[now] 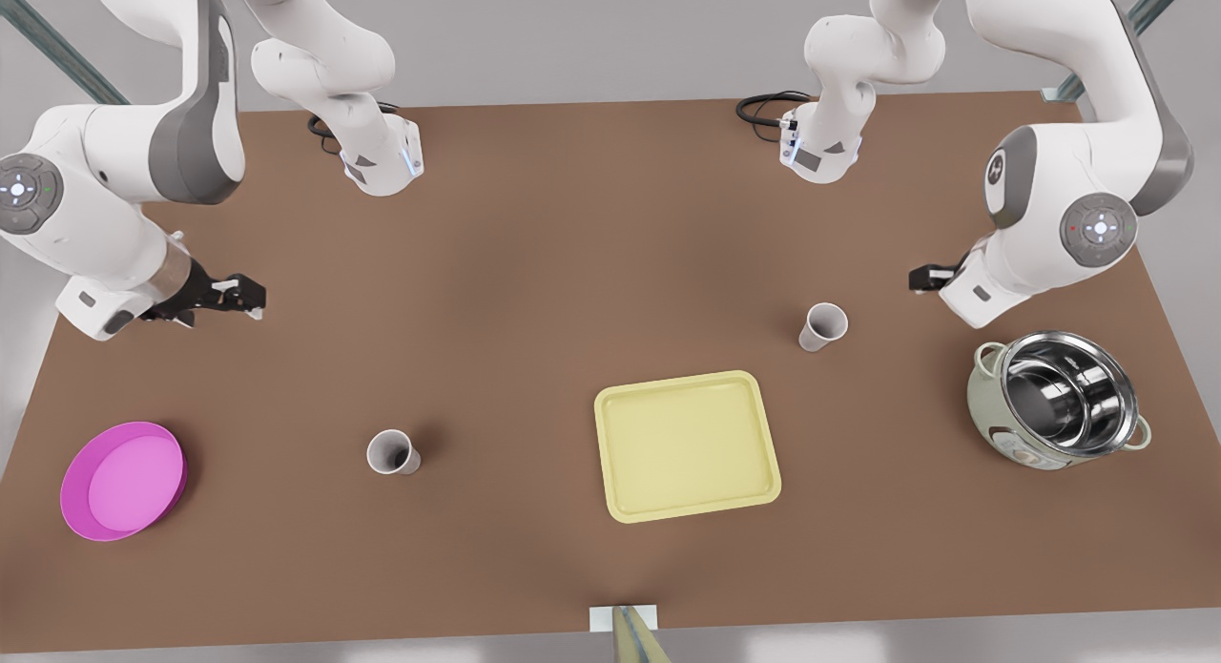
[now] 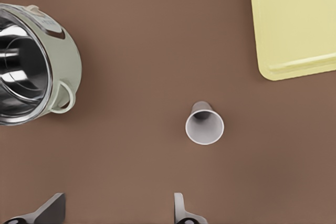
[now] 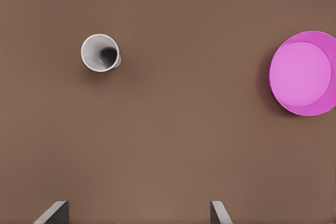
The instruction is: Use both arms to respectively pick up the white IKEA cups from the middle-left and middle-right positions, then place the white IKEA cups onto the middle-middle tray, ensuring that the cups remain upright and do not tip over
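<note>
Two white cups stand upright on the brown table. One cup (image 1: pixel 822 326) (image 2: pixel 205 126) is at the front view's right, just beyond the pale yellow tray (image 1: pixel 687 445) (image 2: pixel 294 19). My left gripper (image 1: pixel 927 279) (image 2: pixel 116 211) hovers open to that cup's right, apart from it. The other cup (image 1: pixel 392 452) (image 3: pixel 100 52) stands at the front view's left of the tray. My right gripper (image 1: pixel 246 297) (image 3: pixel 137 212) hangs open farther back and left of it, holding nothing. The tray has nothing on it.
A steel pot (image 1: pixel 1059 399) (image 2: pixel 31 66) sits at the front view's right, close under the left arm. A round magenta bowl (image 1: pixel 122 480) (image 3: pixel 306 73) lies at the far left near the front edge. Both arm bases (image 1: pixel 382 162) stand at the back.
</note>
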